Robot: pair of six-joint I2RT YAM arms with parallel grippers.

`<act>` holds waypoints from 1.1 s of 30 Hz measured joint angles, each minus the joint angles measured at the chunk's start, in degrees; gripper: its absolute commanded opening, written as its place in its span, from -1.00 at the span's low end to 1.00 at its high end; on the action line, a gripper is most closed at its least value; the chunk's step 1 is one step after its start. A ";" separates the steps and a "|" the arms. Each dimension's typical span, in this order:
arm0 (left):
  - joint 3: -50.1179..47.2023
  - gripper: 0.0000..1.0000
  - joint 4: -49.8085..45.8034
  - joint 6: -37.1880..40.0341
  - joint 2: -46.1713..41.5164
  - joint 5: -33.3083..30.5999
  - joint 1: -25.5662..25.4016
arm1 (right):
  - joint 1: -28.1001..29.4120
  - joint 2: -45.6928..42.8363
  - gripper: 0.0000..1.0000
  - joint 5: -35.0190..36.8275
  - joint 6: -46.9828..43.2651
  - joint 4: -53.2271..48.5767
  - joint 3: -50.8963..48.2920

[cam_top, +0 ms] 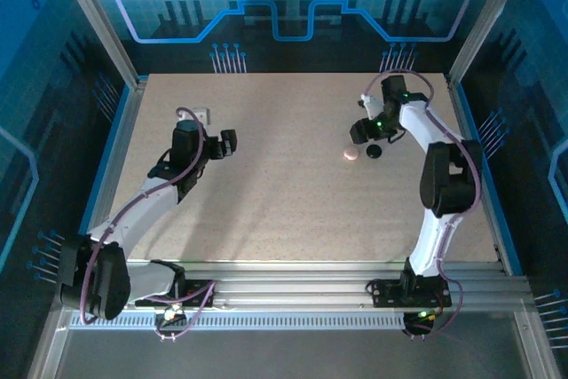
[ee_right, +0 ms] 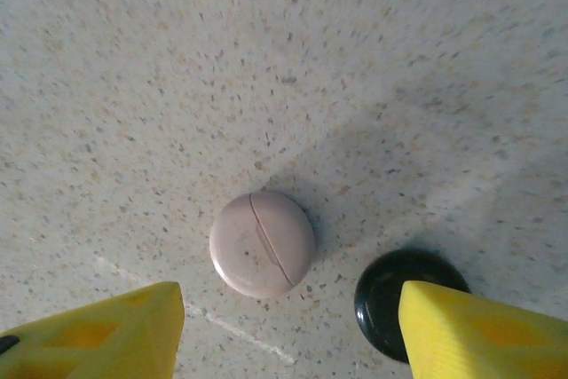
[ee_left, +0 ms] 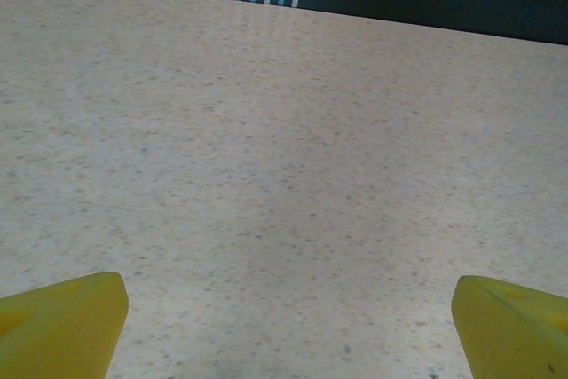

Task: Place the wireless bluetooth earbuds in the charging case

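Observation:
The charging case (ee_right: pixel 263 243) is a small round pale pink puck lying flat on the table, with a thin seam line across its top; from above the charging case (cam_top: pixel 351 153) sits right of centre. A round black object (ee_right: pixel 398 302) lies just to its right, seen in the top view as a black object (cam_top: pixel 374 151). My right gripper (ee_right: pixel 288 330) hovers open above them, its yellow fingers (ee_right: pixel 106 333) straddling the case, the right finger overlapping the black object. My left gripper (cam_top: pixel 227 144) is open over bare table, far left of the case. No earbuds can be made out.
A small white bracket sits on the left arm near the table's left side. Metal frame posts and blue walls (cam_top: pixel 284 6) ring the speckled table (cam_top: pixel 284 210). Open surface stretches between the two arms.

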 measured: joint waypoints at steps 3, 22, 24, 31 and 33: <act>-2.08 0.98 0.57 0.48 -0.68 -1.79 1.11 | -0.48 -8.22 0.87 0.76 1.73 6.21 -8.17; -25.51 0.98 35.89 9.51 5.70 -6.03 3.08 | -4.42 -34.27 0.99 9.60 6.21 53.09 -57.94; -26.64 0.98 44.06 11.43 8.90 -5.64 3.13 | -4.46 -34.10 0.99 9.77 6.01 57.11 -59.58; -29.62 0.98 60.67 13.64 21.86 -5.77 3.87 | -4.50 -32.83 0.99 9.86 5.75 65.05 -60.41; -27.06 0.98 58.34 12.79 21.20 -5.46 5.66 | -4.48 -32.79 0.99 9.99 5.62 65.90 -60.43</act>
